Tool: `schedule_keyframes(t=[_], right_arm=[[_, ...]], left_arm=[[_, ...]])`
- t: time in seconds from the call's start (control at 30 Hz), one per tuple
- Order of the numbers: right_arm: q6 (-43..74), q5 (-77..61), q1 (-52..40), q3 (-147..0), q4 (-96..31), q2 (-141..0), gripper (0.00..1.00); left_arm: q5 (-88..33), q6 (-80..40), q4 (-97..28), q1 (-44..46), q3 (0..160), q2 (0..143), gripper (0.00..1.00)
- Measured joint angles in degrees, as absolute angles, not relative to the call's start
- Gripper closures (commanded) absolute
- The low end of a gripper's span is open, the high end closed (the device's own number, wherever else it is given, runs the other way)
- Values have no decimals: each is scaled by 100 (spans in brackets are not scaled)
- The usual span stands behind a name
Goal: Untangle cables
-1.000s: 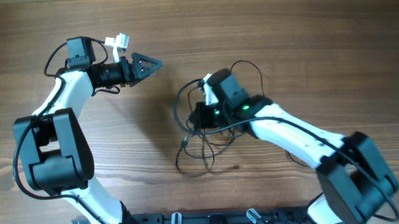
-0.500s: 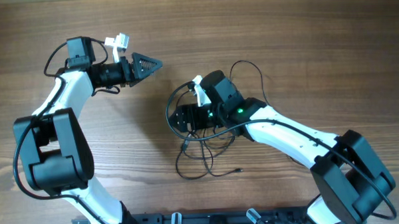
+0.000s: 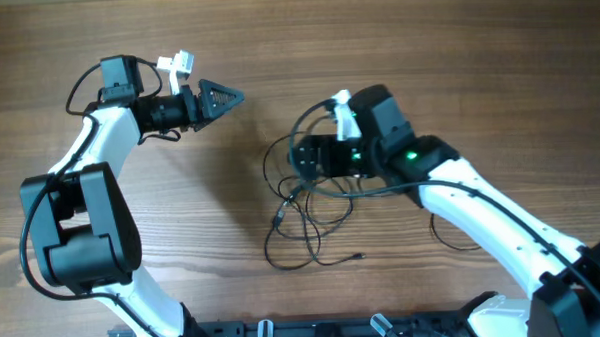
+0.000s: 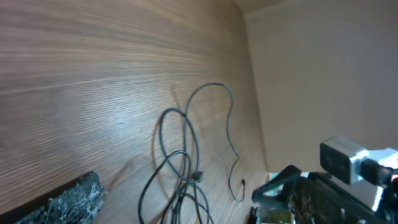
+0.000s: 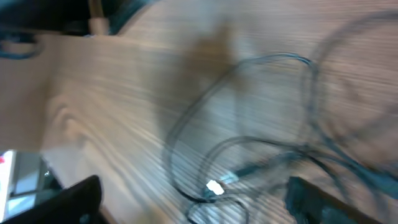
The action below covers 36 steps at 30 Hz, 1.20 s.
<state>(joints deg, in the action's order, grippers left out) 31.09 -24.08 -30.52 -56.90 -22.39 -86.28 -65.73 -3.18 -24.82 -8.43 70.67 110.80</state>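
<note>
The cables (image 3: 303,210) are thin black cords lying in a loose tangle of loops on the wooden table, with one small plug end (image 3: 358,255) trailing off to the lower right. My right gripper (image 3: 296,161) hovers over the top of the tangle, pointing left. It is open, and in the blurred right wrist view the cables (image 5: 249,149) and a pale connector (image 5: 214,185) lie on the wood below the gap of the right gripper (image 5: 193,186). My left gripper (image 3: 232,95) is open and holds nothing, up and to the left of the tangle. Its wrist view shows the cables (image 4: 186,143) ahead.
The wooden table (image 3: 456,53) fills the overhead view. The arms' bases and a black rail (image 3: 286,334) run along the front edge. The right arm's white forearm (image 3: 481,207) crosses the table's right half, with its own thicker cable beside it.
My right gripper has gone from shut to open. It swung left over the tangle, then back right and slightly up. The cable loops shifted with it. The left arm has not moved.
</note>
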Motion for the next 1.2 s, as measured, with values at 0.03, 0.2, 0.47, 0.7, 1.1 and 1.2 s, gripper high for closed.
schedule_keyframes(t=[0.03, 0.2, 0.47, 0.7, 1.1, 1.2], right_arm=[[3122, -2314, -2991, -5682, -2436, -8637, 1], [3216, -1647, -2950, -5627, -2738, -8713, 0], [3667, -768, -2816, -5450, -2711, -9327, 0], [3747, -742, -2781, -5443, -2130, -9824, 0], [3653, -882, -1911, -5443, -2180, -9832, 0], [3564, -1004, -1680, -5443, -2180, -9832, 0]], left_arm=[[-6423, -416, -2480, -840, 7067, 11080, 10], [-5857, -923, -2504, -735, 7065, 11080, 42], [-4799, -1332, -3127, -99, 7061, 10556, 34], [-3837, -1505, -4051, 858, 7063, 9642, 30], [-2132, -2115, -5422, 2580, 7059, 9660, 24], [-1765, -2263, -5430, 2731, 7048, 9660, 30]])
